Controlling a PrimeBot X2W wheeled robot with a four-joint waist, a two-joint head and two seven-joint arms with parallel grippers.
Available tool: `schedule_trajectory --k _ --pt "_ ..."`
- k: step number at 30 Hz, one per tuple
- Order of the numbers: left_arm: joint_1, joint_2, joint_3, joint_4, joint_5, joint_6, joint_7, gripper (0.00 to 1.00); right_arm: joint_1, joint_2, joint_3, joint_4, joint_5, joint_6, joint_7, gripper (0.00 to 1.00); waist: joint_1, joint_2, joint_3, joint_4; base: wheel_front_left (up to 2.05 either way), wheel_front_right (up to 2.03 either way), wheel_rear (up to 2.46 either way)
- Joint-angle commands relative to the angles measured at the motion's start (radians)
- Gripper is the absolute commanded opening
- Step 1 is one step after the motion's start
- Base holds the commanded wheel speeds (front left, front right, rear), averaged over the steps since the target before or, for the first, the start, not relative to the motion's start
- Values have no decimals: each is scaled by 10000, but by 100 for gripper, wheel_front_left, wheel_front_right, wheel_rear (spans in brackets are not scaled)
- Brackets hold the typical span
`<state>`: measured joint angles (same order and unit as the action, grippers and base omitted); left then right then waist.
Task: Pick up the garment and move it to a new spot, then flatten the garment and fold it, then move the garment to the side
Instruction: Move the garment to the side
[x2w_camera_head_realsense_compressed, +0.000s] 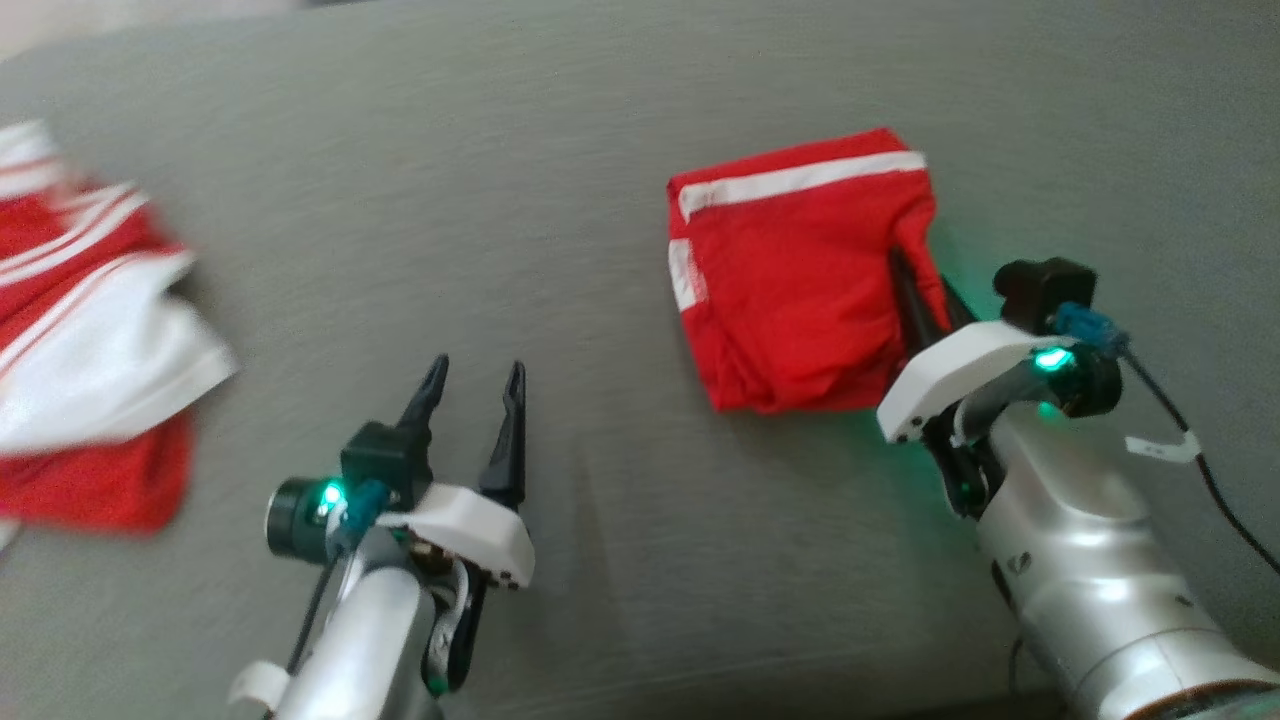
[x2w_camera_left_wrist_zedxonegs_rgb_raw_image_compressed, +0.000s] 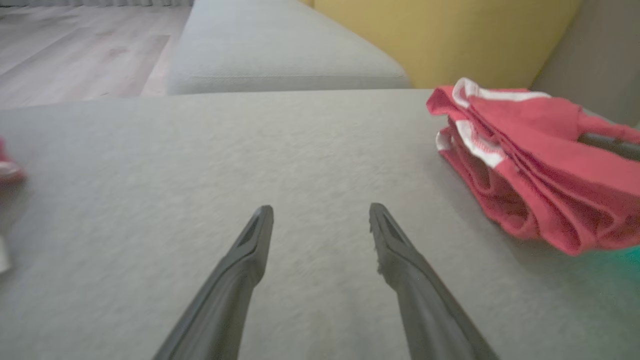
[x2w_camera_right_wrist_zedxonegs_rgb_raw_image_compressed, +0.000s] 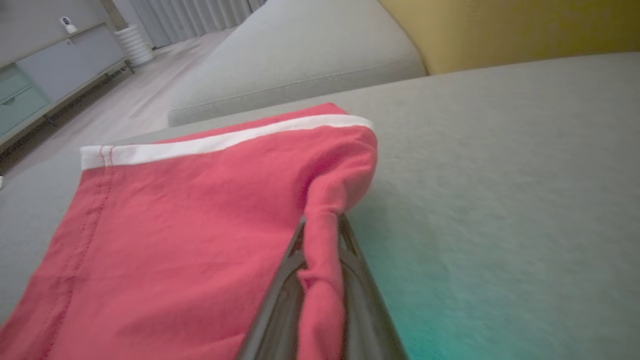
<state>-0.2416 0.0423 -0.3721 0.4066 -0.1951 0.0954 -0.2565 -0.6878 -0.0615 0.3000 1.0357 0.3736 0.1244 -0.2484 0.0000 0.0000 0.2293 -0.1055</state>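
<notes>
The garment (x2w_camera_head_realsense_compressed: 790, 290), red with white trim, lies folded on the grey cushion (x2w_camera_head_realsense_compressed: 600, 180), right of centre. The right gripper (x2w_camera_right_wrist_zedxonegs_rgb_raw_image_compressed: 322, 225) is clamped on a pinch of its right edge. The left gripper (x2w_camera_head_realsense_compressed: 477, 368) hangs over bare cushion, jaws apart, well apart from the garment. A red-and-white striped cloth (x2w_camera_head_realsense_compressed: 90, 330) lies far left. The wrist views show a yellow back (x2w_camera_left_wrist_zedxonegs_rgb_raw_image_compressed: 425, 35), floor (x2w_camera_left_wrist_zedxonegs_rgb_raw_image_compressed: 75, 45) and a cabinet (x2w_camera_right_wrist_zedxonegs_rgb_raw_image_compressed: 45, 75).

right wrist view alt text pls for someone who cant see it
The right claw is shut on a bunched edge of a folded red garment with white trim, lying on a grey sofa cushion. A yellow backrest stands behind.
</notes>
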Motion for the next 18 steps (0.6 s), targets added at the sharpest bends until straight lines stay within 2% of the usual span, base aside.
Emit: schedule_trajectory --k 1,4,8,13,18 --pt "-357 79 369 -305 -23 -17 -53 100 27 112 272 -238 47 63 -131 0 0 0 -212 -1918 0 0 0" --pt "-565 79 407 -439 -209 57 -53 100 -19 112 455 -120 88 63 -132 0 0 0 -154 -2784 0 0 0" --pt "-709 79 201 -407 -124 -2 -53 100 -144 112 347 -100 -1 63 -132 0 0 0 29 -3501 0 0 0" --pt "-819 79 172 -396 20 -63 -53 100 -195 112 -97 -175 2 63 -133 0 0 0 376 -3681 0 0 0" --pt "-853 79 103 -362 257 -235 -53 100 -710 -322 -827 -210 -1112 63 -133 0 0 0 725 -3435 0 0 0"
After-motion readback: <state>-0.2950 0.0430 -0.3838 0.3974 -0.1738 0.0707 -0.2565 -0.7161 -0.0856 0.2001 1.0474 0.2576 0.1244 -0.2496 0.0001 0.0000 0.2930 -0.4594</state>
